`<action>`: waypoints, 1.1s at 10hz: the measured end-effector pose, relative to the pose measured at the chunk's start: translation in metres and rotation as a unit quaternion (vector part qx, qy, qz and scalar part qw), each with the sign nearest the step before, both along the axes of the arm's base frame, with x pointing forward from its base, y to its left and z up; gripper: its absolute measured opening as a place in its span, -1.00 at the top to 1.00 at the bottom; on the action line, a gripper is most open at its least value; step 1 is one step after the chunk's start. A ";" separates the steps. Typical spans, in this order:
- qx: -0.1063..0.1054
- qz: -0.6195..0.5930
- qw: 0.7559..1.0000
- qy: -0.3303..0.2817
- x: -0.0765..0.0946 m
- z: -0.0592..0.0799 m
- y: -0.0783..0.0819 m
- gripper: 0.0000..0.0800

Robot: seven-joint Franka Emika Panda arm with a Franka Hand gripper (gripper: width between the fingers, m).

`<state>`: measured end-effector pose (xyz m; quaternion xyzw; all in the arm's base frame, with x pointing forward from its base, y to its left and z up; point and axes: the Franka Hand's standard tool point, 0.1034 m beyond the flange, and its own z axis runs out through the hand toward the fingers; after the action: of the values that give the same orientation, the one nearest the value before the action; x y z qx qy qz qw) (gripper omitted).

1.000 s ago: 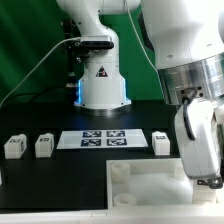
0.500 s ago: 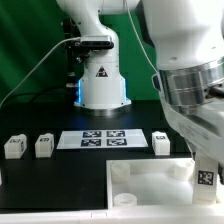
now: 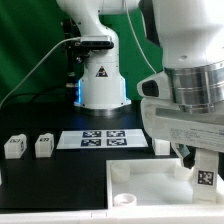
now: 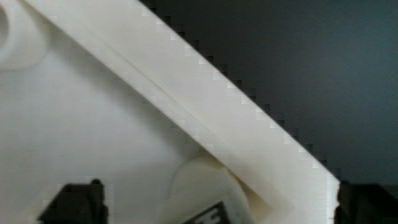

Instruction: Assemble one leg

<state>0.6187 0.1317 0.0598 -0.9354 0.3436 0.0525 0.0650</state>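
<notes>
My gripper (image 3: 205, 168) is open around a leg (image 3: 205, 179), a small white block with a black-and-white tag. The leg stands upright in the near right corner of the large flat white tray piece (image 3: 150, 178). In the wrist view the leg (image 4: 240, 205) shows between my two dark fingertips (image 4: 71, 203), with the tray piece (image 4: 89, 130) and its slanting edge below. Two more legs (image 3: 14, 146) (image 3: 43, 146) stand at the exterior view's left. Another leg (image 3: 160, 144) is partly hidden behind my arm.
The marker board (image 3: 98, 139) lies behind the tray piece, in front of the robot base (image 3: 102, 85). A round socket (image 3: 124, 199) shows at the tray piece's near edge. The black table (image 3: 55, 185) surrounds it.
The wrist has turned and swung toward the exterior view's left, now covering part of the leg by the marker board. This has uncovered the leg standing at the tray piece's right side.
</notes>
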 end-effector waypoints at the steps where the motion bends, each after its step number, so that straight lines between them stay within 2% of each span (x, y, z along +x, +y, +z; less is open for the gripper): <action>1: -0.013 0.078 0.997 -0.019 0.003 0.002 0.000 -0.62; 2: -0.021 0.121 0.991 -0.044 0.006 0.002 0.002 -0.62; 3: -0.019 0.104 0.994 -0.039 0.004 0.000 0.003 -0.62; 5: -0.020 0.096 0.995 -0.037 0.003 0.000 0.002 0.04; 6: -0.022 0.049 0.998 -0.023 0.000 -0.003 -0.001 0.28; 10: -0.017 -0.123 0.992 0.001 0.001 -0.002 0.001 0.28; 11: -0.001 -0.215 0.976 0.016 0.006 -0.002 0.001 0.28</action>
<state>0.6242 0.1325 0.0577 -0.8387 0.5378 0.0521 0.0684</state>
